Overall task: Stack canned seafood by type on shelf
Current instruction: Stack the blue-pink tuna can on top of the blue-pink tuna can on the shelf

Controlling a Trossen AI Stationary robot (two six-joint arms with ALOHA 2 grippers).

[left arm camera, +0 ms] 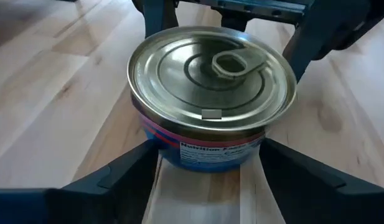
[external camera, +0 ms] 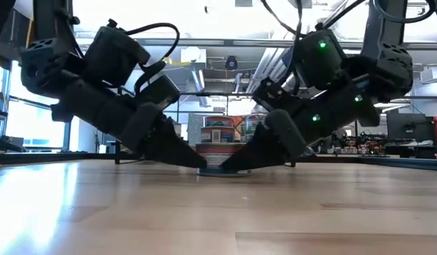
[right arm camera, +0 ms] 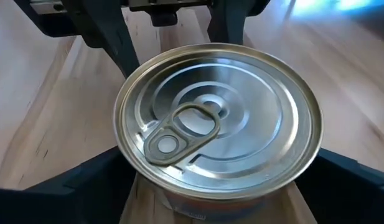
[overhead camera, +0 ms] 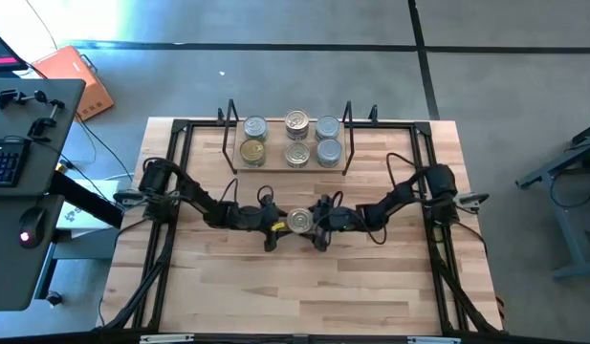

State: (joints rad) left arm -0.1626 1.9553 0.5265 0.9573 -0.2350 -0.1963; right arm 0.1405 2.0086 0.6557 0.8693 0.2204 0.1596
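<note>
One tin of canned seafood (overhead camera: 298, 222) stands upright on its base in the middle of the wooden table. It has a pull-ring top (right arm camera: 179, 134) and a blue and red label (left arm camera: 210, 149). My left gripper (overhead camera: 278, 225) comes at it from the table's left and my right gripper (overhead camera: 318, 225) from the right. Both are open, slanting down, and their fingers straddle the tin's lower wall (external camera: 219, 168). Several more tins stand on the shelf (overhead camera: 275, 159) at the far side; they have silver and gold tops. My left gripper has a finger (left arm camera: 126, 171) on either side of the tin's lower wall (left arm camera: 179, 155); I cannot tell whether they touch it. My right gripper has its fingers (right arm camera: 95, 174) along both sides of the tin, whose rim hides the wall there; I cannot tell whether they touch it.
A black frame (overhead camera: 180, 129) runs round the table's edges, with cables along both sides. The shelf's black wire uprights (overhead camera: 229, 124) stand at its two ends. Bare wood (overhead camera: 295, 287) lies between the grippers and the near edge. A desk with a keyboard (overhead camera: 3, 158) stands off the table's left.
</note>
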